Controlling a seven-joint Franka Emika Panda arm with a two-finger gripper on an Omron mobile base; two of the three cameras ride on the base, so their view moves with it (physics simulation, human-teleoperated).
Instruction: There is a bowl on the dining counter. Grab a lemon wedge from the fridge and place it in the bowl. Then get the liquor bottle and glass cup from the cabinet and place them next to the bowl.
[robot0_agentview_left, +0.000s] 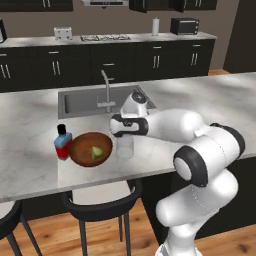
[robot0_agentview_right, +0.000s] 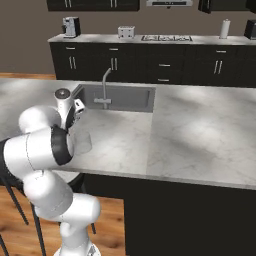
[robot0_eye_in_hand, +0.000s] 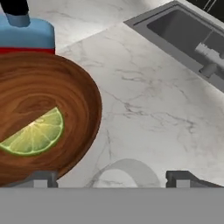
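On the dining counter (robot0_agentview_left: 200, 105) stands the reddish-brown bowl (robot0_agentview_left: 85, 150) with the lemon wedge (robot0_agentview_left: 96, 152) inside it. The liquor bottle (robot0_agentview_left: 63, 142), red with blue shoulders and a black cap, touches the bowl's left side. The glass cup (robot0_agentview_left: 124, 148) stands upright just right of the bowl. My gripper (robot0_agentview_left: 125, 139) hangs right over the cup, open. In the hand view the fingertips (robot0_eye_in_hand: 41, 178) stand wide on either side of the glass cup's rim (robot0_eye_in_hand: 124, 171) without touching it, with the bowl (robot0_eye_in_hand: 65, 87), lemon wedge (robot0_eye_in_hand: 35, 133) and liquor bottle (robot0_eye_in_hand: 26, 37) at left.
A steel sink (robot0_agentview_left: 85, 102) with a faucet (robot0_agentview_left: 106, 89) is set into the counter behind the bowl. Black stools (robot0_agentview_left: 100, 205) stand under the near edge. A back counter (robot0_agentview_left: 125, 40) carries a toaster, cooktop, paper roll and microwave.
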